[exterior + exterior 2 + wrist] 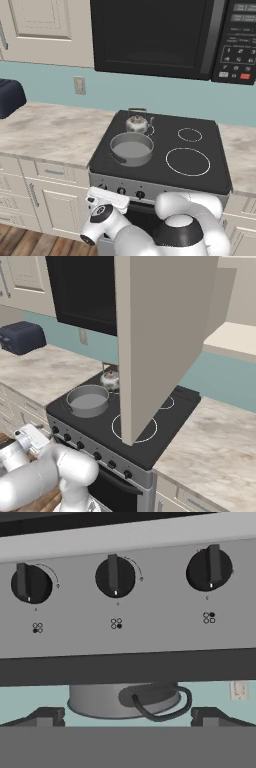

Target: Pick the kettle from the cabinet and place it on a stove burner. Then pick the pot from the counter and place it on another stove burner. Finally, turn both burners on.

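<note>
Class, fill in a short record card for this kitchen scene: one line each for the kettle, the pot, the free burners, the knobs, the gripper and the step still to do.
kettle: on the cooktop's back-left burner, upright
pot: on the front-left burner, just in front of the kettle
free burners: two white rings on the right, one large, one small
knobs: row on the stove's front panel; three seen close in the hand view, middle one
gripper: open, low at the panel, facing the knobs
step left: turning both burners on
</note>
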